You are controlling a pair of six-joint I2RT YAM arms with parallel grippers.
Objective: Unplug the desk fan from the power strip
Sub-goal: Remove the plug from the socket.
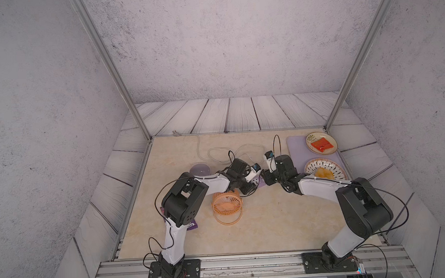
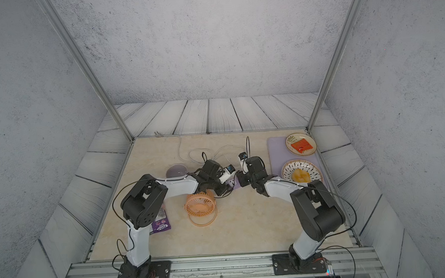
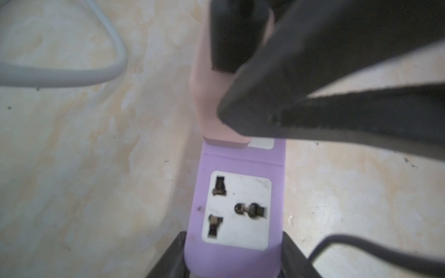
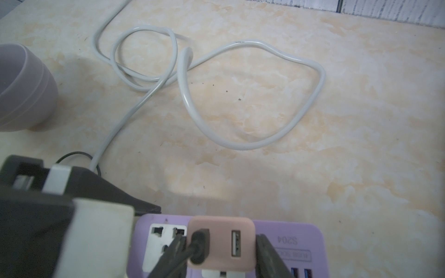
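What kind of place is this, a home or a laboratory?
Probably a robot test cell: two arms bolted to a metal rail, aluminium frame posts, and plain grey walls around a tabletop.

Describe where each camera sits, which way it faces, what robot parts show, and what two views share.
Both top views: high behind the arms' bases, looking down at the table and desk fan; left arm and right arm show.
Left wrist: on left arm, looking along the power strip; left gripper clamps it.
Right wrist: on right arm, facing the white cable; right gripper grips the plug block.
Shared: both wrist views show plug block and power strip.
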